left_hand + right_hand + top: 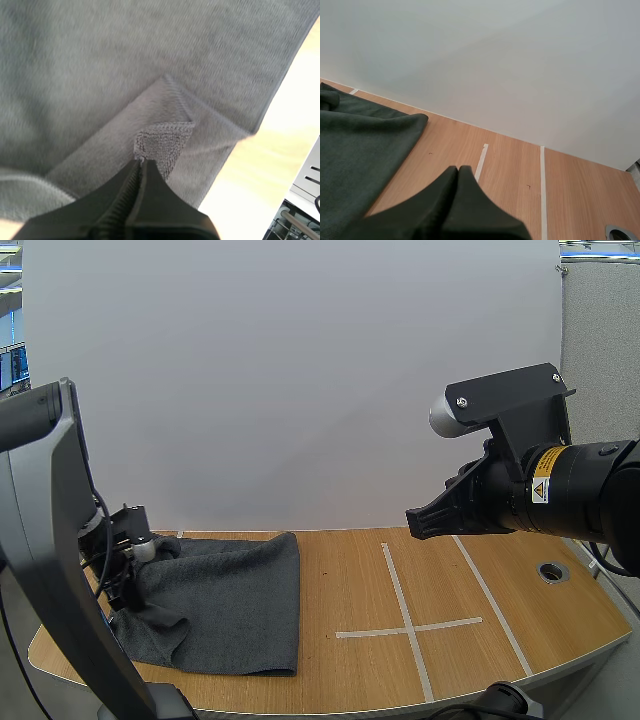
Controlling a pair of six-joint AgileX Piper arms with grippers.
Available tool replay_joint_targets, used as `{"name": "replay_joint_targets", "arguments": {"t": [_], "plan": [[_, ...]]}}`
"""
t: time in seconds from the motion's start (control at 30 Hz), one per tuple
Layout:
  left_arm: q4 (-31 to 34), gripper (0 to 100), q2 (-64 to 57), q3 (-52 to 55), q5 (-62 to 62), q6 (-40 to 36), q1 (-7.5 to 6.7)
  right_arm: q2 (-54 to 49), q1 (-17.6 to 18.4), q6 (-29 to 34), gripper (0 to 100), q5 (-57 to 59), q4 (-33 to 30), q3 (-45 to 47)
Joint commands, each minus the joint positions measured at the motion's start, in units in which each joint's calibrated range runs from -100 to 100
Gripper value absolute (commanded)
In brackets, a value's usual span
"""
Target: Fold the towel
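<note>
Left gripper [140, 161]: jaws pinch the near left corner of the grey terry towel [235, 590]. Right gripper [412, 520], jaws closed and empty, hangs well apart to the right.

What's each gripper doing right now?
Left gripper: closed, pinching a corner of the towel.
Right gripper: closed, holding nothing.

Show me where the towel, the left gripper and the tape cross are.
towel [240, 600], high view, middle of the flat cloth.
left gripper [139, 162], left wrist view, between the fingertips.
tape cross [408, 628], high view, where the strips meet.
</note>
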Motion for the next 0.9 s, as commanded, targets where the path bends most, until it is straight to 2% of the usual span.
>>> {"name": "replay_joint_targets", "arguments": {"t": [0.0,0.13,0.53,0.87], "plan": [[-1.20,0,-0.66,-0.34,1.77,3.98,3.20,-0.70,-0.17,-0.28,0,-0.33,-0.30,0.08],[-1.20,0,-0.66,-0.46,1.77,5.25,4.53,-0.70,-0.17,-0.28,0,-0.33,-0.30,0.08],[-2.34,0,-0.53,-5.78,1.77,6.07,6.86,-0.70,-0.17,-0.28,0,-0.33,-0.30,0.08],[-2.44,0,0.09,-2.77,1.77,7.17,6.93,-0.70,-0.17,-0.28,0,-0.43,-0.12,0.08]]}}
